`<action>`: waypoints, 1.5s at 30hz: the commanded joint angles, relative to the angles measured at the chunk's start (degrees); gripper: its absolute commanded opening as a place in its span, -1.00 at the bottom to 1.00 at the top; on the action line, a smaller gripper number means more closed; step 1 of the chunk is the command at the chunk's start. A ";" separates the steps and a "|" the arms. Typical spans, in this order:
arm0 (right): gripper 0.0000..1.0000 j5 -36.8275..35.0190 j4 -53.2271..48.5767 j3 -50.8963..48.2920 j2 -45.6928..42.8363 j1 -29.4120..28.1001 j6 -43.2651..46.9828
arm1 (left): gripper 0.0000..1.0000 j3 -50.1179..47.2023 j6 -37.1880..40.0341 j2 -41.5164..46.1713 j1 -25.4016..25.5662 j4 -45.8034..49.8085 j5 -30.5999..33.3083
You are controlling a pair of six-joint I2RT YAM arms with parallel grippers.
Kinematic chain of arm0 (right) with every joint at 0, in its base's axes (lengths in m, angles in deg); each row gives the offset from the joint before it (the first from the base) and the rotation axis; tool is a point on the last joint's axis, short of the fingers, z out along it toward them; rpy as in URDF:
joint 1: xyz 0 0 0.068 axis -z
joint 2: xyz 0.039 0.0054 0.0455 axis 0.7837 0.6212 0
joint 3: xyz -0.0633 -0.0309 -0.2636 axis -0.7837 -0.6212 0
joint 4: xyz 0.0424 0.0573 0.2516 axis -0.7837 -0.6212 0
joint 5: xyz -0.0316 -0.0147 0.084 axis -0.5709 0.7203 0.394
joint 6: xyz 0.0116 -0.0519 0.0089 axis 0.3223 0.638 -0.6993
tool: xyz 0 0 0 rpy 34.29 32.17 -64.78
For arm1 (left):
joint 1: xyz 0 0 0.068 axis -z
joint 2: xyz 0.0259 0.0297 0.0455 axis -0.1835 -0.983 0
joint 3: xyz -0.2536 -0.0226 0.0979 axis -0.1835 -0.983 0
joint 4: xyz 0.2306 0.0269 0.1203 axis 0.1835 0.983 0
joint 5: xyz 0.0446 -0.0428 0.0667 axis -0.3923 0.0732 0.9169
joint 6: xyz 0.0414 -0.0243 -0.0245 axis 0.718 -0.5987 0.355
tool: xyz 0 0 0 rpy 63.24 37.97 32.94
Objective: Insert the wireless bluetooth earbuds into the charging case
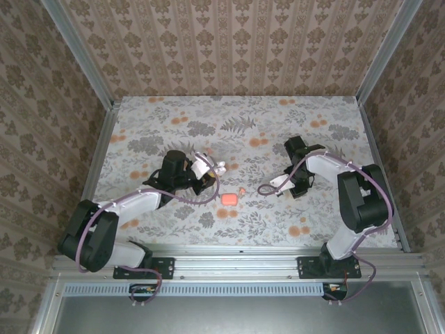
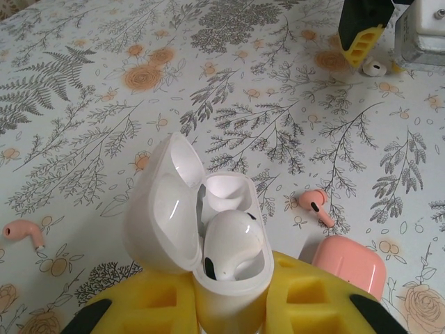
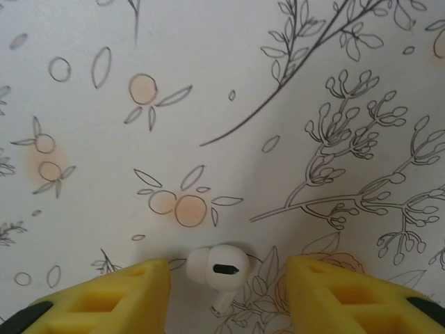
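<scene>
Risk no. 1 is at the right end effector (image 3: 228, 275): it's released, jaws standing either side of the loose white earbud (image 3: 215, 267) on the desk (image 3: 229, 83) w/ a gap on both sides, nothing gripped. Bud is tiny, rounded & glossy, stem pointing back toward the wrist. If the jaws close off-centre or catch just the bulb, I'd expect it to squirt out or roll away. Coming in too low could also scrape the pads (image 3: 111, 296) on the desk.

Left end effector (image 2: 229, 306) is clenched on the base of the white case (image 2: 226, 195), lid (image 2: 163, 202) swung open, w/ a second white earbud (image 2: 233, 243) sitting in the front socket; socket behind it looks empty. Risk no. 2: case is pinched low only, so a push from an incoming bud, esp. w/ the stem not lined up to the socket, could tilt or twist it in the grip or knock the seated bud loose.

Risk no. 3: coral case (image 2: 350, 264) lies on the desk just beside the left end effector, w/ the near coral earbud (image 2: 316, 207) close to it & the far coral earbud (image 2: 24, 232) well off on the other side, both loose. Any arm sweeping low btwn pick & case could scatter them.
</scene>
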 commanded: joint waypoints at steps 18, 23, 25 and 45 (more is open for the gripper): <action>-0.13 0.07 -0.80 1.04 2.39 0.94 3.03 | -0.83 0.61 1.59 -0.28 -0.33 2.06 0.66; -0.14 0.27 -0.78 0.78 2.58 0.94 3.12 | -0.83 0.74 1.44 -0.51 -0.42 1.98 0.57; -0.19 0.27 -0.61 0.78 2.74 0.93 3.12 | -0.83 0.72 1.34 -0.51 -0.42 2.04 0.66; -0.47 2.35 0.33 -2.53 -1.41 0.27 0.86 | -0.83 1.18 1.09 -1.50 -0.64 1.89 0.31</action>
